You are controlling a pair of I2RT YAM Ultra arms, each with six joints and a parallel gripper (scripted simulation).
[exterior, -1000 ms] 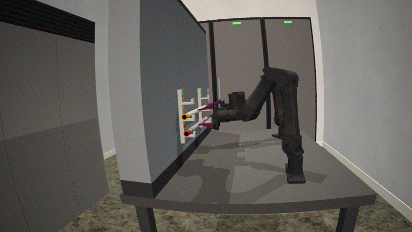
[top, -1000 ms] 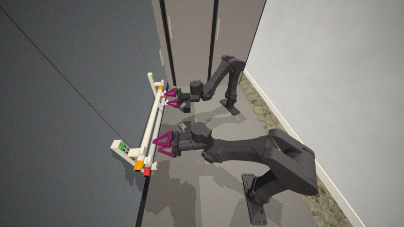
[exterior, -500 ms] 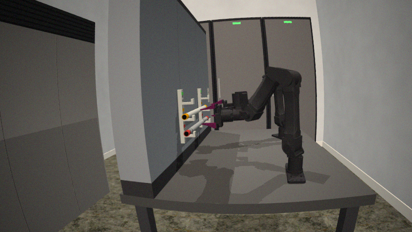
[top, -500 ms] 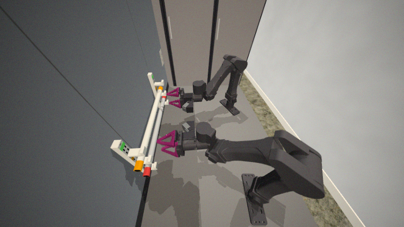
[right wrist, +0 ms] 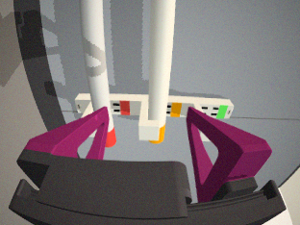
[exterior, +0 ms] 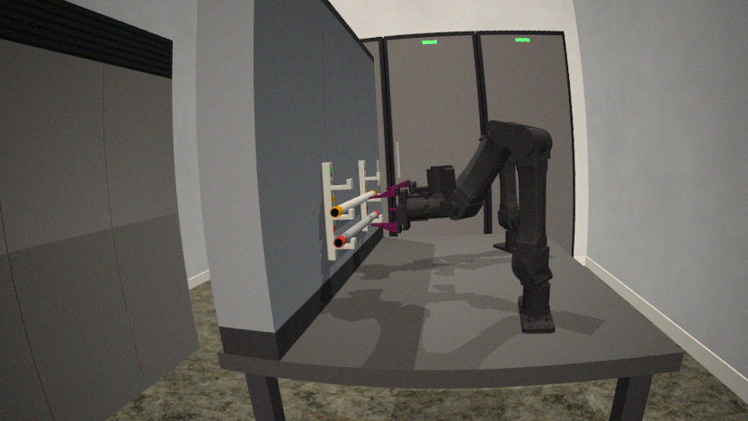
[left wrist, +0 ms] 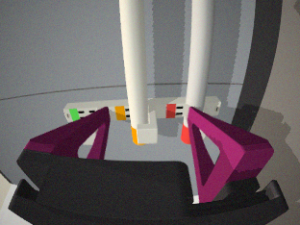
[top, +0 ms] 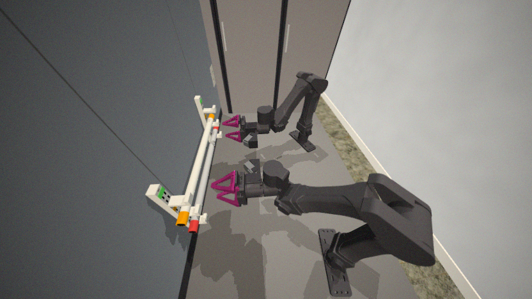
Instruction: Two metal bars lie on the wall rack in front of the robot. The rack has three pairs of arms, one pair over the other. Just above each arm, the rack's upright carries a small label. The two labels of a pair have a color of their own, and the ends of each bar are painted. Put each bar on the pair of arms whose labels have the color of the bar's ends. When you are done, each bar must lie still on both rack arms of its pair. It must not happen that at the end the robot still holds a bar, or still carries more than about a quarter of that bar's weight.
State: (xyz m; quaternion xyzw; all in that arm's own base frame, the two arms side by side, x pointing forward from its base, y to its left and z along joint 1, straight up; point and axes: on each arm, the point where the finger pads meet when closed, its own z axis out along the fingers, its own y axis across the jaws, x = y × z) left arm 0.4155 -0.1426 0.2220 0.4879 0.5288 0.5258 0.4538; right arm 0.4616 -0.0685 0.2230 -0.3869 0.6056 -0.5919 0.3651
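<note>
The orange-ended bar (top: 198, 163) (exterior: 352, 204) (left wrist: 135, 62) (right wrist: 162, 62) lies across the middle pair of arms, under the orange labels (left wrist: 120, 112) (right wrist: 176, 110). The red-ended bar (top: 207, 170) (exterior: 358, 228) (left wrist: 199, 58) (right wrist: 92, 29) lies across the lowest pair, under the red labels (left wrist: 171, 111) (right wrist: 125, 108). The top pair, under the green labels (top: 161, 192) (exterior: 330, 169) (left wrist: 74, 114) (right wrist: 222, 112), is bare. My left gripper (top: 214, 190) (left wrist: 148, 112) and right gripper (top: 224, 129) (right wrist: 147, 109) are open and empty, a short gap in front of the bars.
The rack uprights (top: 153, 191) (exterior: 326, 180) stand against the grey-blue wall panel (top: 74, 186) (exterior: 298, 130). The table top (top: 238, 268) (exterior: 460, 345) lies below both arms. Tall cabinets (top: 249, 55) (exterior: 429, 104) stand beyond the far end of the table.
</note>
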